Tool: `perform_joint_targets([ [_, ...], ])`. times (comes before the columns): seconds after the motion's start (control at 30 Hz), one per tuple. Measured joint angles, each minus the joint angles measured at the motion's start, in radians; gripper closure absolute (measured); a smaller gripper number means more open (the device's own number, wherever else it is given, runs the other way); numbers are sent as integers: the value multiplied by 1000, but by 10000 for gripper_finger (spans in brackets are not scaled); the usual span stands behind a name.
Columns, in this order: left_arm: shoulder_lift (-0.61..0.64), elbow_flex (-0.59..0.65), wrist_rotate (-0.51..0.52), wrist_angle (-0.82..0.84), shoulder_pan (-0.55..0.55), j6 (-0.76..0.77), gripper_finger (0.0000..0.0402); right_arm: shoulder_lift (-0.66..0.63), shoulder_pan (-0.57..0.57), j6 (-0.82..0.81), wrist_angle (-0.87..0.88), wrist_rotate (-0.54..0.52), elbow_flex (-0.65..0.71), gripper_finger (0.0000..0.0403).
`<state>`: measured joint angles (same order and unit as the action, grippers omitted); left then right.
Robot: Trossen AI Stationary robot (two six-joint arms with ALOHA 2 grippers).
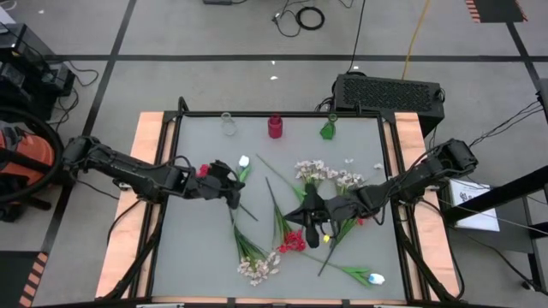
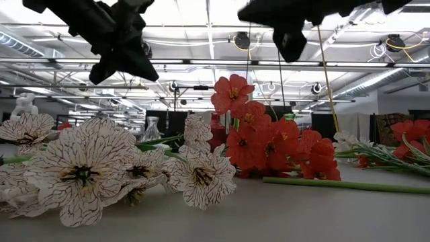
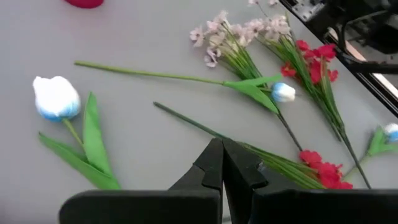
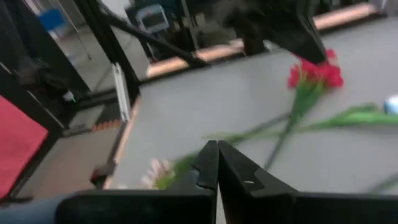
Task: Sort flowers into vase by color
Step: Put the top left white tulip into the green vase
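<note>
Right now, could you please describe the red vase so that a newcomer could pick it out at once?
Look at the table's far edge, where three small vases stand in a row. The red vase is the middle one, between the clear vase and the green vase. It alone is solid red.

Grey bench (image 1: pixel 205 248) with light wood side strips, dark frame. Grey floor (image 1: pixel 214 34) with dark tape lines. Black perforated box (image 1: pixel 387 90) just beyond far edge. Coiled black cable (image 1: pixel 310 17) and yellow cable (image 1: pixel 417 34) on floor. Orange-black vacuum (image 1: pixel 21 167) off left edge. Overhead: white ceiling (image 2: pixel 201 20), pipes, hanging round lamps (image 2: pixel 242 40).
</note>
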<state>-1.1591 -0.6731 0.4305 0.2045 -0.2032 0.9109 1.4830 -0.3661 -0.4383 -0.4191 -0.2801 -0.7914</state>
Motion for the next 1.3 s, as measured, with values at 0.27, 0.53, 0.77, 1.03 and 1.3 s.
perform_joint_targets([
  [0.27,0,1,-36,158,41,55,395,0,-12,-34,82,-9,0,403],
  [0.53,4,2,-55,136,19,73,395,22,-37,-129,225,-61,0,403],
  [0.77,0,2,52,71,68,19,395,21,-28,-123,268,-79,0,403],
  [1.03,-14,0,30,-114,102,-81,395,21,12,-80,277,-86,0,403],
  [1.3,-92,2,114,17,57,-55,395,13,52,-82,264,-77,-2,403],
])
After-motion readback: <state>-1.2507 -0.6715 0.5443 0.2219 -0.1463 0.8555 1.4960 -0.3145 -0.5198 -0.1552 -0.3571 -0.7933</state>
